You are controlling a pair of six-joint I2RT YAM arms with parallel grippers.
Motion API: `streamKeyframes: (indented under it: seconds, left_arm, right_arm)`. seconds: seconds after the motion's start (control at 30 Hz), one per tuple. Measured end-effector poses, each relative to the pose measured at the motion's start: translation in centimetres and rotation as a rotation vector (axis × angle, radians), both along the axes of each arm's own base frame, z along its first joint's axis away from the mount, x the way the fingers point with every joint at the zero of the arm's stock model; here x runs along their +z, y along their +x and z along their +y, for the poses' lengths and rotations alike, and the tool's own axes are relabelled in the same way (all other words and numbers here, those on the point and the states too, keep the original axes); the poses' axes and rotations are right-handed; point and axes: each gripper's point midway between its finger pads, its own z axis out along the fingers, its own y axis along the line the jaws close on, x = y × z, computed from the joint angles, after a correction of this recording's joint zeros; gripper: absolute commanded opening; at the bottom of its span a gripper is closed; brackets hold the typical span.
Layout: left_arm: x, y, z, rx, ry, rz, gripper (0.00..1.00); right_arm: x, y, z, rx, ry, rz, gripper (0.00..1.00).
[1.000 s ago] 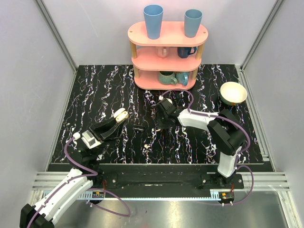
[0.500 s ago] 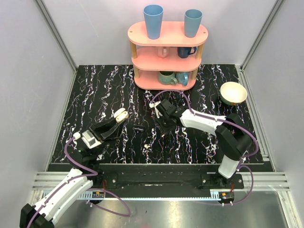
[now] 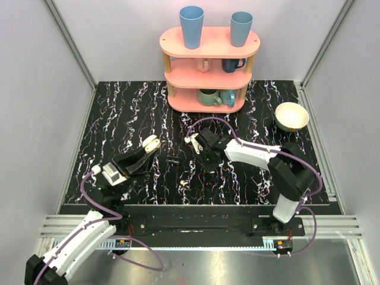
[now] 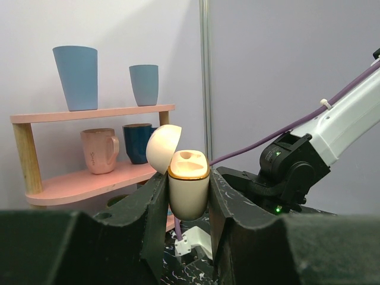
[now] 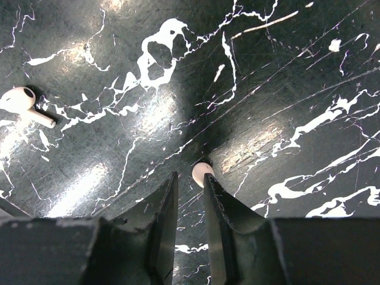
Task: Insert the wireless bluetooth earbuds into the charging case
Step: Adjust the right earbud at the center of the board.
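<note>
Left gripper [image 4: 187, 184] clamped — right gripper's [image 5: 190, 176] jaws narrowly apart.

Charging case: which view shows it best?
Left wrist. The charging case sits mid-frame, upright, clamped in the left gripper, lid swung open. Top external shows it only as a small cream blob at that gripper's tip. Right wrist does not show it.

Robot lab cell; aluminium-framed grey walls [image 3: 35, 89]
</note>
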Motion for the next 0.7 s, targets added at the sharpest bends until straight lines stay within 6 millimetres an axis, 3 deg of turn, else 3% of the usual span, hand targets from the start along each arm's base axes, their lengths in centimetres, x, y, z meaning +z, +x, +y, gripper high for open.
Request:
streamKeyframes:
  seconds: [0.3,0.53,0.7]
  left_arm:
    - [0.0,0.0,0.0,0.0,0.0,0.0,0.0]
    - [0.0,0.0,0.0,0.0,0.0,0.0,0.0]
    - [0.0,0.0,0.0,0.0,0.0,0.0,0.0]
  right_arm:
    - [0.3,0.5,0.6,-0.023,0.028,-0.016,0.41]
    - [2.2,1.7,0.5,-0.116,0.056,-0.089,0.43]
    - [2.7,1.3,0.3,-0.162,0.078,-0.084,0.45]
